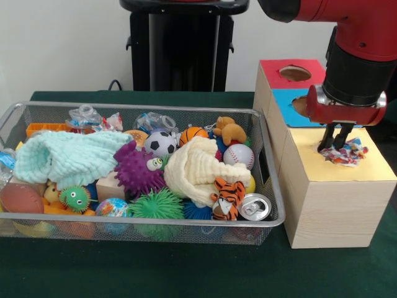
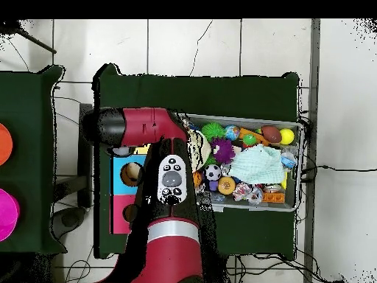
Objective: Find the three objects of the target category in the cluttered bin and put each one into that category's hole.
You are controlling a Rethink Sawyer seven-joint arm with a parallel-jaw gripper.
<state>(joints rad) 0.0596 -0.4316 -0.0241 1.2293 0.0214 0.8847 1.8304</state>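
One red and black arm [image 1: 347, 37] was seen in the front view, lowered over the yellow top of a wooden sorting box [image 1: 335, 198] standing just beside the right end of a wire mesh bin [image 1: 142, 225] on a green-covered table [image 1: 186, 273]. The gripper [image 1: 333, 144] was set directly above a crumpled multicoloured wrapper [image 1: 345, 153] lying on the yellow panel, its dark fingers [image 1: 325, 140] touching the wrapper; whether they were clenched on it or released could not be told. Behind the yellow panel, a blue section [image 1: 286, 107] and a red section [image 1: 291, 73], each with a round hole, were visible. Inside the bin, a mint towel [image 1: 69, 158], a purple spiky ball [image 1: 136, 170], a soccer ball [image 1: 160, 143], a basketball [image 1: 193, 133], a baseball [image 1: 238, 156], a cream cloth [image 1: 200, 171], a tiger toy [image 1: 227, 197], a drink can [image 1: 255, 207] and a small brown teddy [image 1: 230, 130] were piled together.

In the overhead view, the arm [image 2: 158, 191] was spread across the box [image 2: 127, 175], so that the gripper and the wrapper were hidden. The bin [image 2: 294, 200] was shown to the right, with the towel [image 2: 257, 163] near its middle.
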